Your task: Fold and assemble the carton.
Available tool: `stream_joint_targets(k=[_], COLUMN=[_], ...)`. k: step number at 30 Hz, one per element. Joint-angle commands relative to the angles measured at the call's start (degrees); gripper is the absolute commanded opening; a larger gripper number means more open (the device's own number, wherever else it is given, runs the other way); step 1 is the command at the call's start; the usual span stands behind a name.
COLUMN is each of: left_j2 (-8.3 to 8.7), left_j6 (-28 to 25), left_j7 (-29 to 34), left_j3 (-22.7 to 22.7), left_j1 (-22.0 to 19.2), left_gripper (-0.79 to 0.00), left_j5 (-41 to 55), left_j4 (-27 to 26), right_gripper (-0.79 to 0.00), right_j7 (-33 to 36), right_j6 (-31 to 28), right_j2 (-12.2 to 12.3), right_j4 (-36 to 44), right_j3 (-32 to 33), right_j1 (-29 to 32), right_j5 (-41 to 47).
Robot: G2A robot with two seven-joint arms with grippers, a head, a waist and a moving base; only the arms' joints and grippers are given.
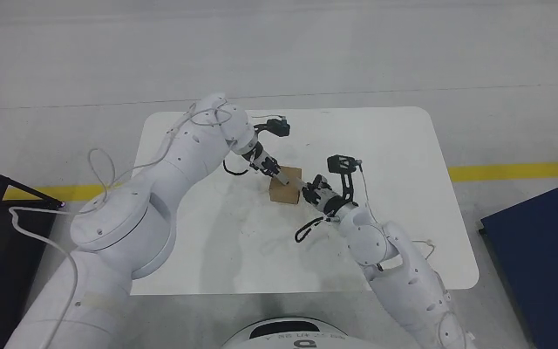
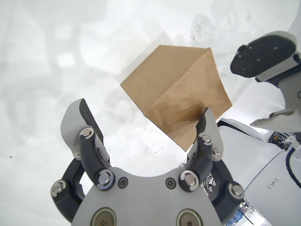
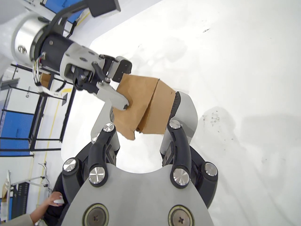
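A small brown carton (image 1: 285, 191) lies partly folded near the middle of the white table, with a crease across its upper face (image 2: 174, 88). My left gripper (image 1: 268, 168) is at its far-left side and open (image 2: 145, 116). One fingertip (image 2: 205, 121) rests on the carton's edge and the other hangs off over bare table. My right gripper (image 1: 310, 188) is at the carton's right side, also open (image 3: 143, 109). One finger (image 3: 182, 109) is beside the carton's edge (image 3: 145, 97) and the other is hidden behind the cardboard.
The white table (image 1: 392, 148) has bare surface on every side of the carton, with rounded corners and a few dark scuff marks (image 3: 214, 116). The right forearm crosses the table's near half, the left one its far half. Grey floor with a yellow line (image 1: 506, 171) lies beyond the table's edges.
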State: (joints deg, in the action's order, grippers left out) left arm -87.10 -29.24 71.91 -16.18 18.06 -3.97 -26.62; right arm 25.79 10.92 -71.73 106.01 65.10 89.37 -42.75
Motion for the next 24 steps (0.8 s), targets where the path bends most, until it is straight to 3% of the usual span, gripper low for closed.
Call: stream_joint_targets(k=[1,12,17,24], left_j2=[-0.08,-0.74,-1.03,-1.44], left_j6=[0.05,-0.19,-0.60,-1.26], left_j7=[-0.13,-1.23,-1.28,-1.15], left_j3=[-0.10,-0.97,-1.51,-2.01], left_j1=[0.14,1.05,1.15,1.37], left_gripper=[-0.003,0.000,0.000,0.000], left_j5=[-0.32,-1.44,-1.57,-2.18], left_j4=[0.01,0.61,1.19,2.10], right_gripper=[-0.277,-0.329,-0.308,-0.413], right_j7=[0.58,4.25,6.52,7.11], right_j6=[1.05,2.11,3.40,6.85], right_j2=[0.17,-0.57,-0.95,-1.71], right_j4=[0.04,-0.90,-2.12,-3.62], right_j3=[-0.70,-7.13,-9.44,-11.69], right_j1=[0.25,-2.97,-4.54,-6.46], right_j5=[-4.76,-11.31,-13.85,-16.36])
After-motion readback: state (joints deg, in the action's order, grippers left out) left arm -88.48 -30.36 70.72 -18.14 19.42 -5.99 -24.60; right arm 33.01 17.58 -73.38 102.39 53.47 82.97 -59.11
